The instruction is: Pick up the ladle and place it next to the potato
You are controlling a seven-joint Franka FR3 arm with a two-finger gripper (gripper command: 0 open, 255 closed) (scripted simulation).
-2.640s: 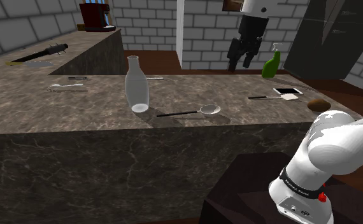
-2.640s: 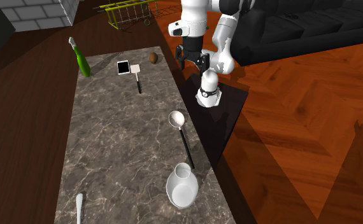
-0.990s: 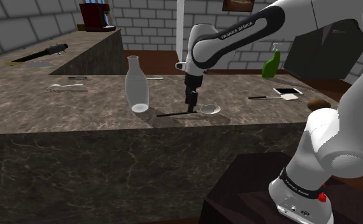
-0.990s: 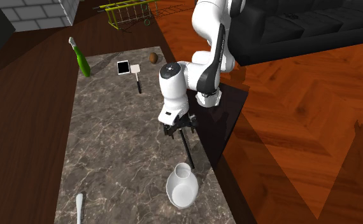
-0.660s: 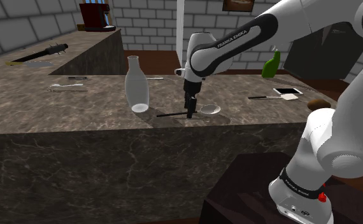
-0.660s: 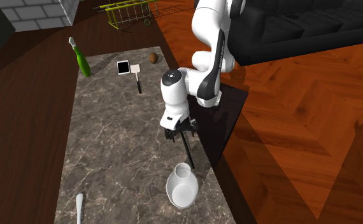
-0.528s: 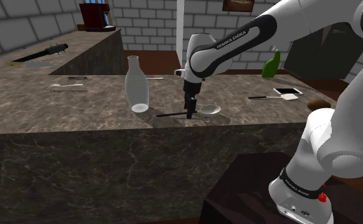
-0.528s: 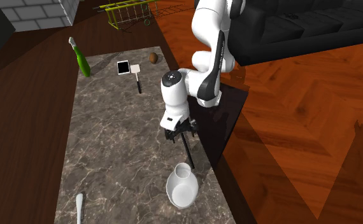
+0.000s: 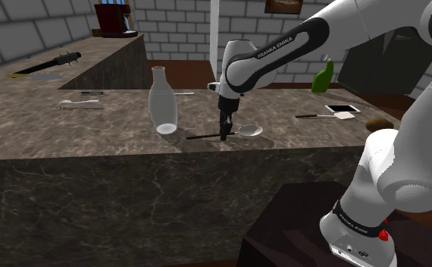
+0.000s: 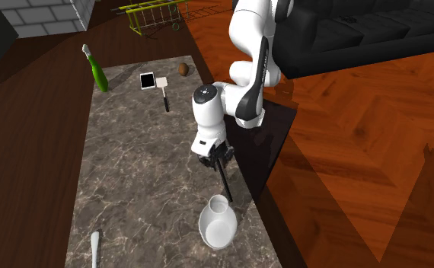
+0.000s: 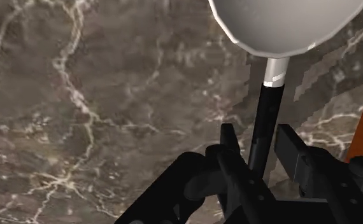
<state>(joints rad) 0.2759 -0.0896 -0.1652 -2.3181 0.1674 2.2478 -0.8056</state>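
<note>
1. Ladle [image 9: 250, 130] and potato [image 9: 379, 124] both lay on the marbled bench [image 9: 70, 129]. The ladle was near the front edge, beside a clear bottle [image 9: 162, 102]. The potato was well apart from it, toward the shoulder view's right.
2. The white arm [image 9: 241, 64] reached down over the ladle, its wrist pointing at the bench.
3. The ladle lay flat, its pale bowl on the potato's side and its black handle running toward the bottle.
4. The end effector [image 11: 256, 130] sat low over the handle, just behind the bowl. Its two black fingers stood apart on either side of the handle and were not yet pinching it.
5. The step in hand looked like the grasp, with no lift begun. The next move called for closing squarely on the thin handle and raising it clear of the bench. It then called for carrying the ladle across and setting it down beside the potato without knocking it.
6. The lettering [image 9: 271, 47] on the arm's upper link read "FRANKA EMIKA". A dark band at the arm's base bore writing too small to read.
</note>
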